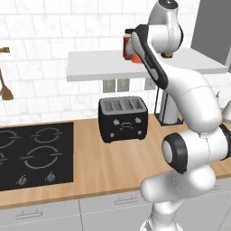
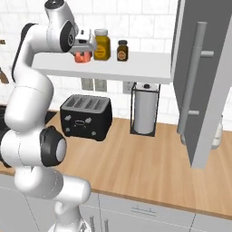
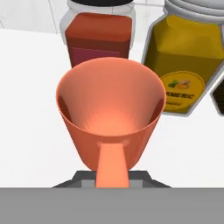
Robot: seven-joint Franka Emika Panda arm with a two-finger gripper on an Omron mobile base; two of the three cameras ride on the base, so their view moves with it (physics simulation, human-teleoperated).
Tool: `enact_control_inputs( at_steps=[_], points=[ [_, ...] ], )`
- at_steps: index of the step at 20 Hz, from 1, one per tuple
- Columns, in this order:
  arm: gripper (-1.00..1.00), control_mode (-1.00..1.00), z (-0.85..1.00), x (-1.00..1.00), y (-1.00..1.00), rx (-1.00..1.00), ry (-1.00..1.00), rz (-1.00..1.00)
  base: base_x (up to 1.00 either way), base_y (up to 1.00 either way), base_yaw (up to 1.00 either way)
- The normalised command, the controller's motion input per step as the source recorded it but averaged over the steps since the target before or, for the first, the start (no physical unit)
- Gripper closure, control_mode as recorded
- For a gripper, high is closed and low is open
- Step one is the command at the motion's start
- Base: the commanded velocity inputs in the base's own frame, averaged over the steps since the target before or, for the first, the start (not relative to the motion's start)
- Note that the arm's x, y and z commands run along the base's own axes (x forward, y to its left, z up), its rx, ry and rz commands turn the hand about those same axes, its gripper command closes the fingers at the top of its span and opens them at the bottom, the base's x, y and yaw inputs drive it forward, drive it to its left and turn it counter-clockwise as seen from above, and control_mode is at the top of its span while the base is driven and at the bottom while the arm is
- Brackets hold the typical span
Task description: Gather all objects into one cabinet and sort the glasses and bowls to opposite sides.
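Three lidded jars stand on the white shelf [image 2: 136, 68]: a red jar [image 3: 98, 37], a yellow jar [image 2: 102, 45] and a small dark jar [image 2: 122, 50]. The salmon-orange cup [image 3: 111, 113] sits near the middle of that shelf, just in front of the red jar and just beside the yellow one. In the hand view the cup's mouth faces the camera, wide and open, with an orange strip running from its lower wall down to the grey band at the bottom of the view. The gripper [image 2: 83, 47] is up at shelf height, right at the cup, with the arm reaching steeply up from the base. Whether its fingers are spread or pressed onto the cup cannot be told, since the cup hides the tips in the hand view and the base views are too small to settle it.

Below the shelf, a black toaster [image 1: 123, 118] stands on the wooden bench [image 1: 103, 162], towards the back wall. A paper towel roll in a black wire holder [image 2: 146, 108] stands to the toaster's right, under the shelf's right end. A black hob [image 1: 34, 155] is set into the bench at its left end. At the right of the right base view the grey cabinet door [image 2: 213, 86] hangs open, its long bar handle [image 2: 192, 77] facing the camera.
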Motion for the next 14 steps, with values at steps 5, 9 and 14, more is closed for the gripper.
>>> enact_control_inputs(
  at_steps=[5, 9, 14],
  points=[
    [1.0, -1.0, 0.17, -0.48, 0.13, 0.03, 0.0, -0.01, 0.0, 0.0, 0.0],
    [1.0, -1.0, 0.09, -0.81, 0.1, 0.05, 0.0, -0.01, 0.0, 0.0, 0.0],
    [1.0, -1.0, 0.14, -0.72, 0.06, 0.05, 0.0, -0.05, 0.0, 0.0, 0.0]
  ],
)
